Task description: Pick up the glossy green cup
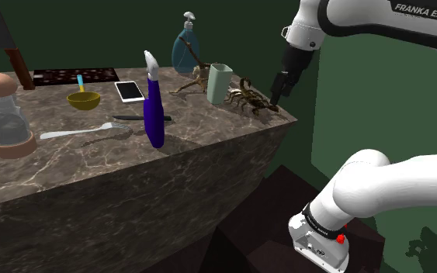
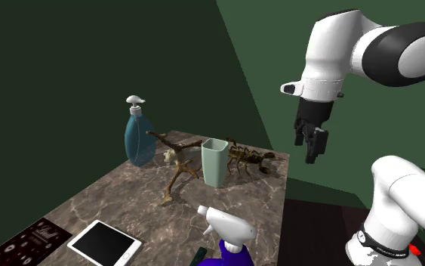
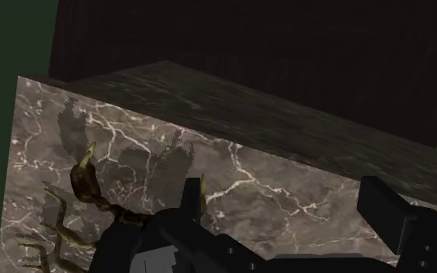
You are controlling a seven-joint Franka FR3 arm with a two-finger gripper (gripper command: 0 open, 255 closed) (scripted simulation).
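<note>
approach step, it seems: the black two-finger claw (image 1: 275,91), spread and empty, hangs beside the marbled brown bench (image 1: 92,159) and must next reach the pale green tapered cup (image 1: 219,84).

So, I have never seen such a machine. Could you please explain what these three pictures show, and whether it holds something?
It is one white robot arm with an all-black two-finger gripper. The shoulder view looks from beside and behind the arm, the second exterior view from another side, the wrist view from a camera on the hand. On the brown marble counter are a pale green cup, a brown scorpion figure, a blue pump bottle, a purple spray bottle, a yellow bowl, a white tablet and a silver fork. The gripper hangs in the air near the counter's corner, close to the scorpion, its fingers apart, holding nothing.
</note>
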